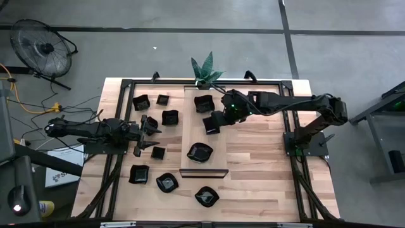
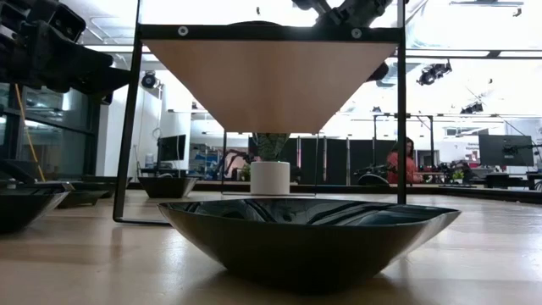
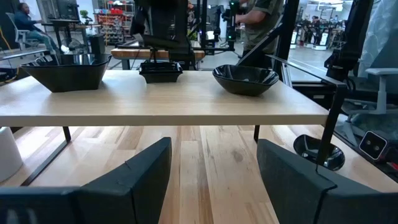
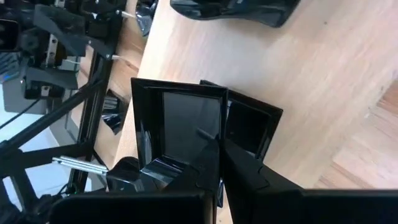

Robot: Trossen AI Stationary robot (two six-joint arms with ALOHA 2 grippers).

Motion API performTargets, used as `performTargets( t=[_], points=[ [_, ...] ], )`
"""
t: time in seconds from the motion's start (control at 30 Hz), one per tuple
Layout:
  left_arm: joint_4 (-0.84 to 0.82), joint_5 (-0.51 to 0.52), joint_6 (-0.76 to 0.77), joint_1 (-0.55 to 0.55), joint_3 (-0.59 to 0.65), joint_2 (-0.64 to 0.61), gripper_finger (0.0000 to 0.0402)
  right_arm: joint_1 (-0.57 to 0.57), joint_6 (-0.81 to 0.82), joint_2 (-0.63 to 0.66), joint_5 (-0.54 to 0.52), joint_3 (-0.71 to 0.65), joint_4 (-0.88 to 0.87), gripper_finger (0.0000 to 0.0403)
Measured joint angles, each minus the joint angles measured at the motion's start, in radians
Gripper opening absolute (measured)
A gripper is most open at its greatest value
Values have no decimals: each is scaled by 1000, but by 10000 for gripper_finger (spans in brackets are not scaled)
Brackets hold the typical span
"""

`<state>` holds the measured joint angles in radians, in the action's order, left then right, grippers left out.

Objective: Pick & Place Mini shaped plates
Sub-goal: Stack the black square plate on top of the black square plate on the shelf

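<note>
Here the right gripper (image 1: 214, 120) is over the pale board (image 1: 218, 161), its fingers (image 4: 214, 177) pinched onto the rim of a square plate (image 4: 186, 134), which hangs tilted, probably clear of the wood, just above a second square plate (image 4: 252, 127). The left gripper (image 1: 147, 135) waits spread wide and empty at the table's left, raised beside the board's edge. Other plates sit around: a square one (image 1: 204, 103) and a round one (image 1: 200, 152) on the board, more (image 1: 139, 173) scattered on the table (image 1: 266, 183).
</note>
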<state>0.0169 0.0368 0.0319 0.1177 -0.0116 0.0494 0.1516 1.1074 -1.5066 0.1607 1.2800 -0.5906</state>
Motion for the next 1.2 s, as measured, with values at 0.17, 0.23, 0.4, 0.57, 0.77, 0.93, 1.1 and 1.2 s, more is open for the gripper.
performTargets(
  t=[0.17,0.23,0.4,0.57,0.77,0.93,1.1,1.2],
  points=[
    [0,0,0,0,0,0,234,1,15,0,-13,0,-59,11],
    [0,0,0,0,0,0,234,1,18,0,-27,0,-64,11],
    [0,0,0,0,0,0,234,1,15,-22,-30,0,-66,11],
    [0,0,0,0,0,0,234,4,17,-46,4,0,-37,12],
    [0,0,0,0,0,0,234,6,18,-46,5,0,-40,13],
    [0,0,0,0,0,0,234,5,14,-46,11,0,-47,29],
    [0,0,0,0,0,0,234,5,11,-46,18,0,-46,53],
    [0,0,0,0,0,0,234,5,-4,-41,18,0,-36,65]
  ],
)
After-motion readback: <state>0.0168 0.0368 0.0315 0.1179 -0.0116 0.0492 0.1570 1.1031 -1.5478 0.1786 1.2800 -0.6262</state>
